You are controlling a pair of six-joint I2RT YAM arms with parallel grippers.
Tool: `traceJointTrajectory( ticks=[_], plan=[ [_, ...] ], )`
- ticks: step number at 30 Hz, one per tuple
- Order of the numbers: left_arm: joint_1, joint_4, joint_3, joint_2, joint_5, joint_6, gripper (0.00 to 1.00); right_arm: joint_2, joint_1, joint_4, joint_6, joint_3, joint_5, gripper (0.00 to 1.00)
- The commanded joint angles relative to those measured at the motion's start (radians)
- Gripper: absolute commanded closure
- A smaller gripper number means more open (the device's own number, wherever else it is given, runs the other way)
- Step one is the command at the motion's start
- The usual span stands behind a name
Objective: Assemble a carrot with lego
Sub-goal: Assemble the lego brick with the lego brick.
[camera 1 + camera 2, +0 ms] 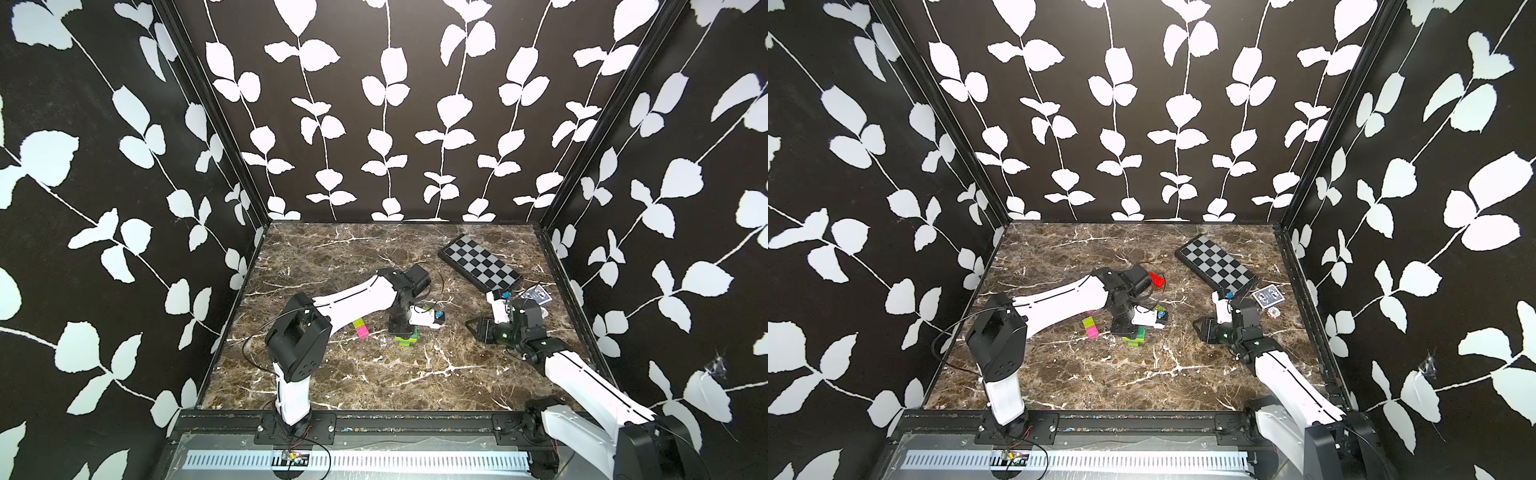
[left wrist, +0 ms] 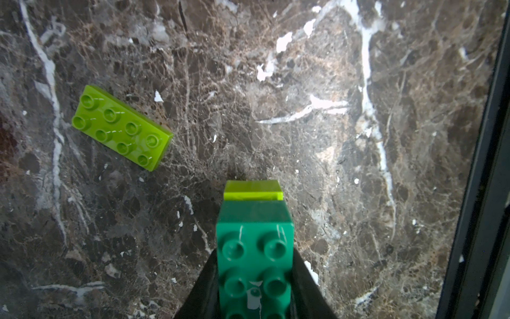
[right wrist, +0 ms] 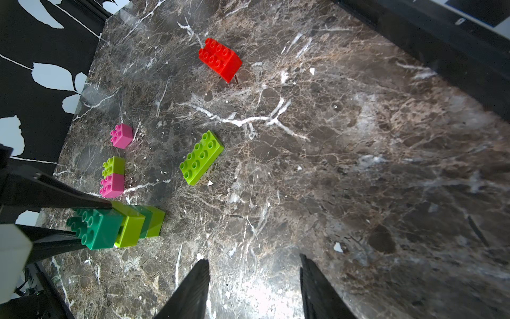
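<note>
My left arm stretches from its near-left base toward centre, wrist bent straight down. 2 touching bricks [image 1: 360, 327], lime and pink, lie just left of the carrot [image 3: 129, 229] at mid-table. The left gripper [image 1: 404, 332] is clamped on its dark green top brick. My right arm sits low at the right, with the right gripper [image 3: 254, 265] pointing left, jaws apart and empty.

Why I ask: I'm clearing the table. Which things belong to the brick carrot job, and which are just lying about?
Job: green stack in the left gripper, red brick, long lime brick, pink brick, lime-and-pink pair.
Lying about: checkered board, playing cards.
</note>
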Motion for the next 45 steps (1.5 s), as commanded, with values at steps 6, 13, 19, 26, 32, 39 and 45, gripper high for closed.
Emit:
traceJointTrajectory(
  ticks=[6,13,19,26,32,39,45],
  plan=[
    [-0.009,-0.08,0.028,0.007,-0.015,-0.011,0.79,0.004,0.006,0.031,0.01,0.001,0.0,0.47],
    [-0.01,-0.102,0.04,0.029,-0.041,-0.021,0.79,0.01,0.006,0.034,0.012,0.002,-0.001,0.47],
    [-0.013,-0.08,0.029,0.039,-0.041,-0.033,0.79,0.015,0.006,0.037,0.012,0.002,-0.003,0.47],
    [-0.016,-0.068,0.022,0.012,-0.062,-0.025,0.79,0.029,0.006,0.047,0.013,0.003,-0.007,0.47],
    [-0.015,-0.054,0.024,-0.022,-0.031,-0.026,0.77,0.036,0.006,0.052,0.015,0.002,-0.011,0.47],
    [-0.012,-0.052,0.018,-0.056,-0.036,-0.025,0.76,0.027,0.006,0.045,0.012,-0.007,-0.006,0.47],
    [-0.012,-0.056,0.012,-0.05,-0.028,-0.032,0.76,0.018,0.006,0.045,0.013,-0.016,-0.003,0.47]
  ],
)
